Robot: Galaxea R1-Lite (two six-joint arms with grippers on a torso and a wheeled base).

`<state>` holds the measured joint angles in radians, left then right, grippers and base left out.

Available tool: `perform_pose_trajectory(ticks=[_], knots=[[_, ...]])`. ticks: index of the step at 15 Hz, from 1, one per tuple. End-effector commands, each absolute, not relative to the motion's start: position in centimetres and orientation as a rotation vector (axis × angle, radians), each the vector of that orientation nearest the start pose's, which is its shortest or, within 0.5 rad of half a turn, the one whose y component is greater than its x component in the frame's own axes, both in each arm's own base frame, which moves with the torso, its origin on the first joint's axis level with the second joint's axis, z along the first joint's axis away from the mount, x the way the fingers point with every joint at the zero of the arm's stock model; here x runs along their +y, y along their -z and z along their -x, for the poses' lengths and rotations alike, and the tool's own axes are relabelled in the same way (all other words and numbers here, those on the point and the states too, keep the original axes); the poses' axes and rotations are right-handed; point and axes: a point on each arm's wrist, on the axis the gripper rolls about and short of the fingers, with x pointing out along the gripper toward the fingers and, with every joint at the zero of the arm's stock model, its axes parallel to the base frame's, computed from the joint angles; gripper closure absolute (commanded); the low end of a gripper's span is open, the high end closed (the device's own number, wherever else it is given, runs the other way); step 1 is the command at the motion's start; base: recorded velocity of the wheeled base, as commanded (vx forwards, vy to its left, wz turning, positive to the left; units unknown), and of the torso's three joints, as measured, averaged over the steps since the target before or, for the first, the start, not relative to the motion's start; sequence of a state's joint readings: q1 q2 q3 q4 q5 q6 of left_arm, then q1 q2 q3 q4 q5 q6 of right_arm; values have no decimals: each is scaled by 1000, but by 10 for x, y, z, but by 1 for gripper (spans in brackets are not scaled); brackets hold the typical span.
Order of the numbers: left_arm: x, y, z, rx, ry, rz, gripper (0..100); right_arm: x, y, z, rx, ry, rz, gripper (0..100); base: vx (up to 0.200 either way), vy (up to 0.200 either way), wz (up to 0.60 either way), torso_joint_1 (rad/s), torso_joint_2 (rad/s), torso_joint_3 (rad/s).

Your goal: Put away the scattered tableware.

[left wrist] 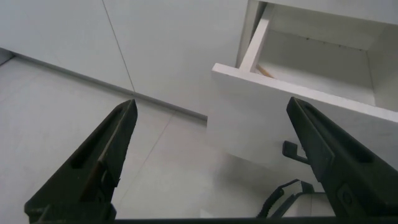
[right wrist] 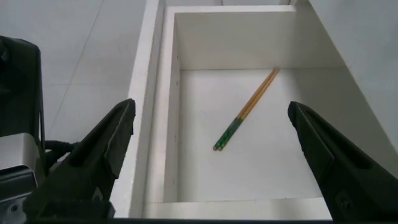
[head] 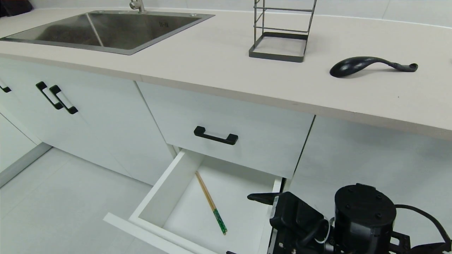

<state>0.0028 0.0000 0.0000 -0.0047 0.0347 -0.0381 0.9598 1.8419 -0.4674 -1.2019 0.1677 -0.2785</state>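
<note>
A pair of wooden chopsticks (head: 211, 203) with green ends lies on the floor of the open lower drawer (head: 166, 183). A black spoon (head: 370, 65) rests bowl-down on the countertop (head: 219, 67) at the right. My right gripper (right wrist: 210, 109) hangs open above the drawer (right wrist: 155, 124), with the chopsticks (right wrist: 245, 112) below and between its fingers; one of its fingers (head: 261, 198) shows over the drawer's right wall. My left gripper (left wrist: 211, 106) is open and holds nothing, low over the floor in front of the drawer front (left wrist: 261, 118).
A dark wire rack (head: 280, 35) stands at the back of the counter, and a steel sink (head: 116, 49) is set in at the left. Above the open drawer is a closed one with a black handle (head: 215, 135). Cabinet doors lie to the left.
</note>
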Motion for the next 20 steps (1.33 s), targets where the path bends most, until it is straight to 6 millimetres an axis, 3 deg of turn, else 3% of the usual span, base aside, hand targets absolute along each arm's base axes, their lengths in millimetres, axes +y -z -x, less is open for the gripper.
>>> perform_pose_trajectory(ticks=[1,5,11,20], knots=[[1,-76,23,-5,-38,38,0,241,-119,-163,-2,-1146,314,0,0,0,0,261,-413,-242],[1,-76,23,-7,-38,38,0,241,-129,-151,53,-1187,341,0,0,0,0,192,-627,-189],[1,-76,23,-5,-38,38,0,251,-141,-157,74,-1189,350,0,0,0,0,173,-478,-222],[1,-76,23,-7,-38,38,0,272,-167,-171,137,-1203,375,0,0,0,0,324,-506,-239]])
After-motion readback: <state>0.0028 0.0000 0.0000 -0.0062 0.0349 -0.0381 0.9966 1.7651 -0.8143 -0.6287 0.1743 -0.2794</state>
